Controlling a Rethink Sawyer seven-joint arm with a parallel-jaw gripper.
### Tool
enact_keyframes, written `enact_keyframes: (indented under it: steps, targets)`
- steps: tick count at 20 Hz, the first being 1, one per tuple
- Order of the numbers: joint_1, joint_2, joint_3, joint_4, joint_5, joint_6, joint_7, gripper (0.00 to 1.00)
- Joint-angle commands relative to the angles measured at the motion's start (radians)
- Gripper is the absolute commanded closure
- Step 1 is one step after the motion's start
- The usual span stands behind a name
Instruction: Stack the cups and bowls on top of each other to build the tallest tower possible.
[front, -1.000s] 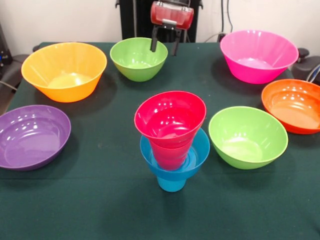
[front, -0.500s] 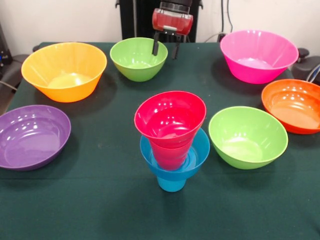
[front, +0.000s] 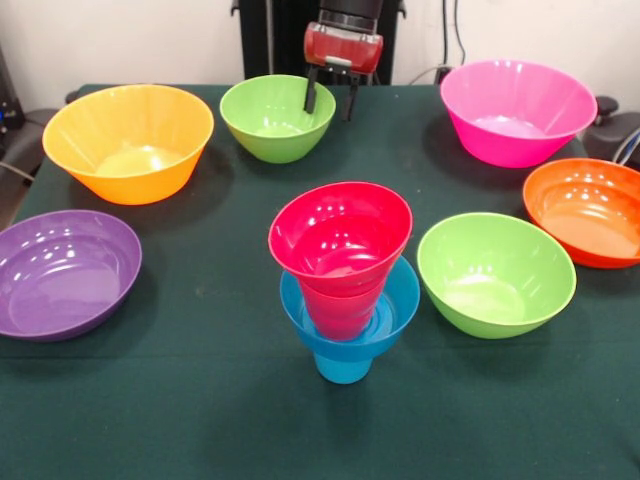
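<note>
The tower (front: 345, 285) stands near the centre of the surface (front: 200, 400): sky-blue cup (front: 342, 368), small blue bowl (front: 400, 300), then red cup (front: 340, 240). The end effector (front: 329, 101) hangs open and empty over the far lime green bowl (front: 270, 120). These light, stiff, glossy bowls probably slip; pinching the rim suits best.

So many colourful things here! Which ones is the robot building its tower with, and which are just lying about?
For the job:
tower
yellow-orange bowl
far green bowl
pink bowl
orange bowl
near green bowl
purple bowl
gripper

Lying about:
Nothing but the table.
</note>
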Motion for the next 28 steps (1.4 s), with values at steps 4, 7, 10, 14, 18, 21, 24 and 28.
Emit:
enact_keyframes:
  steps: [4,7,10,14,18,21,24,28]
  targets:
    - [0.016,0.069,0.068,-0.148,0.072,-0.028,0.17,0.0]
    - [0.019,0.055,0.072,-0.147,0.077,-0.008,0.165,0.0]
    - [0.02,0.047,0.075,-0.15,0.081,0.01,0.161,0.0]
    - [0.021,0.038,0.077,-0.151,0.082,0.027,0.155,0.0]
    - [0.021,0.029,0.078,-0.15,0.086,0.045,0.15,1.0]
    - [0.017,0.015,0.083,-0.15,0.085,0.068,0.147,1.0]
    - [0.024,-0.016,0.086,-0.146,0.098,0.115,0.137,1.0]
    - [0.076,-0.128,0.072,-0.128,0.174,0.281,0.079,1.0]
